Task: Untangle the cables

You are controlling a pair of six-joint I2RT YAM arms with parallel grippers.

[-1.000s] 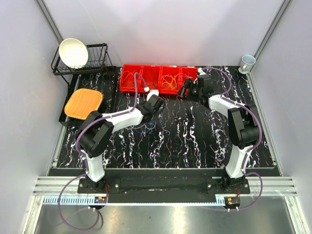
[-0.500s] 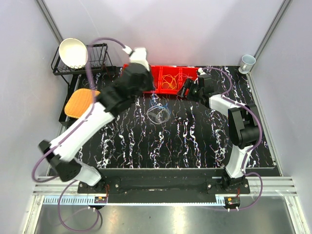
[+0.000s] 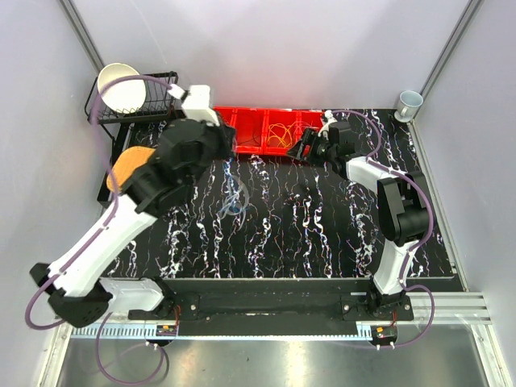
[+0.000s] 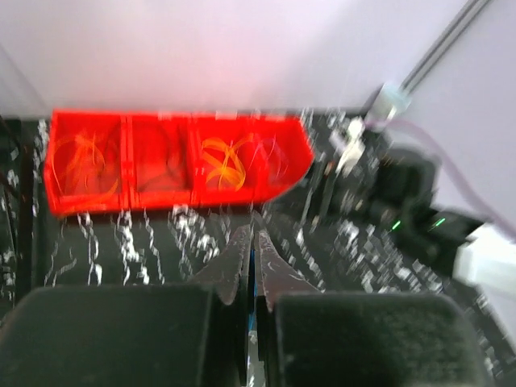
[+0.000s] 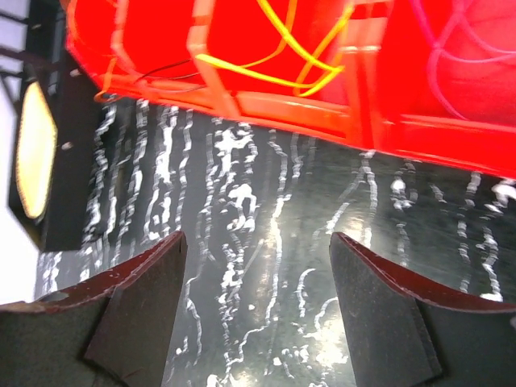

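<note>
— What sits nearest you?
— A ribbed aluminium rail (image 3: 266,318) along the near edge. Past it is the table (image 3: 322,234), glossy black and veined with white like marble.

— And your left side?
— My left gripper (image 4: 252,234) is clenched. Its two tapered black fingers press flat together with a sliver of blue pinched between them. From above, a hair-thin strand drops from it to the blue cable (image 3: 234,199), a small limp loop over the tabletop. I can't tell whether the loop touches down.

— Your right?
— My right gripper (image 5: 256,242) stands spread wide and holds nothing. Its wedge-shaped pads are over bare tabletop just short of the red tray (image 3: 282,110).

— What's in the tray?
— It's hard moulded plastic, split by dividers. Orange cables (image 4: 81,157) coil in the left compartment. Yellow cables (image 5: 282,48) cross in springy loops further right, and a pinkish-purple cable (image 5: 463,44) lies in the compartment beside those.

— Beyond it?
— A black wire rack (image 3: 161,97) holds a white bowl (image 3: 121,87) at the far left. There's a pale mug (image 3: 409,103) at the far right, and plain matt grey walls all round.
</note>
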